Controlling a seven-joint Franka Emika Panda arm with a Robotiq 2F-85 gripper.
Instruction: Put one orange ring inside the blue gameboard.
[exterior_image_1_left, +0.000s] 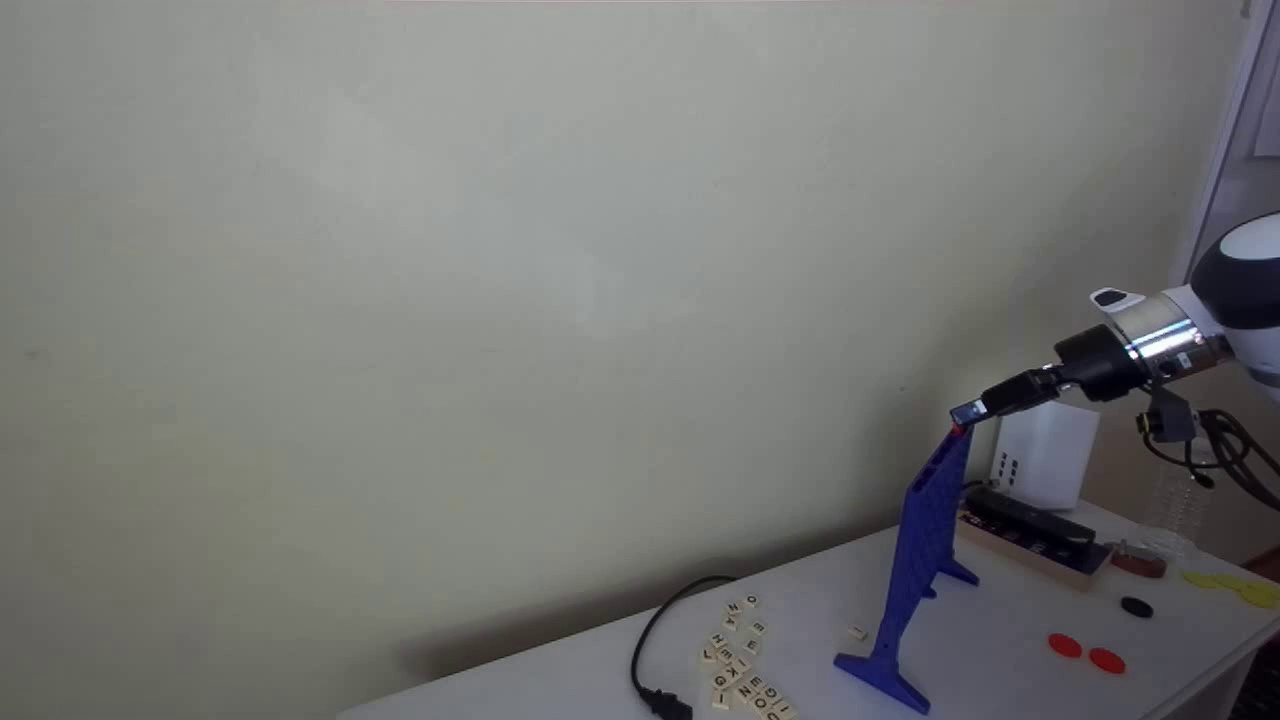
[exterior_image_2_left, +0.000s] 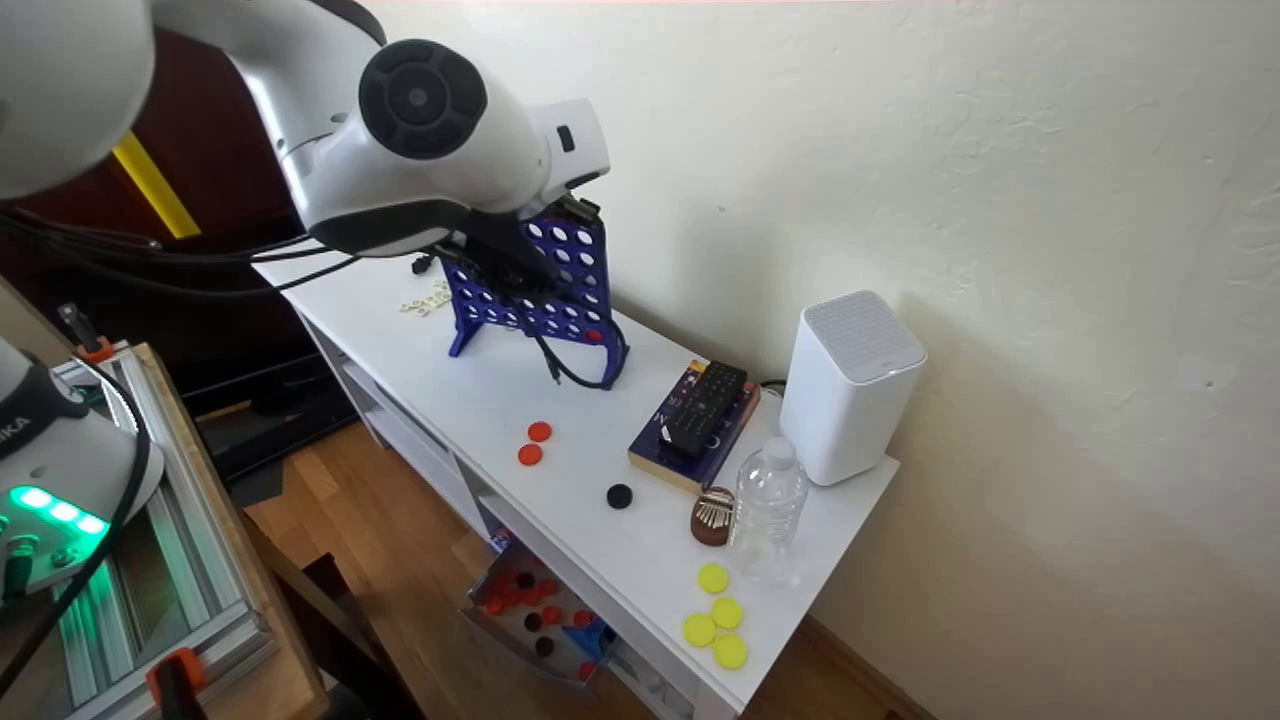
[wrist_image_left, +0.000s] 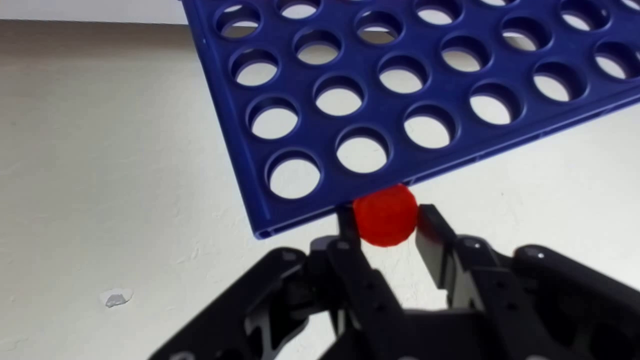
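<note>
Lower middle of the wrist view, the pincer (wrist_image_left: 387, 218) has a red-orange disc (wrist_image_left: 385, 225) nipped between its two fingertips. The disc's edge meets the top rim of the blue four-in-a-row gameboard (wrist_image_left: 384, 111); I can't tell whether any of it sits in the slot. The board stands upright on splayed feet, and near the centre of an exterior view a second red-orange disc (exterior_image_2_left: 593, 336) shows in a bottom-row hole.

At the bottom middle of an exterior view, letter tiles (exterior_image_1_left: 733, 671) lie scattered beside a black plug (exterior_image_1_left: 668, 704); I can read O, E, K and G among them. A lone tile (exterior_image_1_left: 857, 632) lies near the board's foot.

On the bench (exterior_image_2_left: 400, 350), two loose red-orange discs (exterior_image_2_left: 540, 431) lie just beside each other, lower middle of an exterior view. Right of them, a black remote (exterior_image_2_left: 705, 408) rests on a dark book (exterior_image_2_left: 690, 468), whose lettering is partly covered and too small for me. At the left edge, the arm's base (exterior_image_2_left: 80, 455) carries cut-off lettering ending "KA".
</note>
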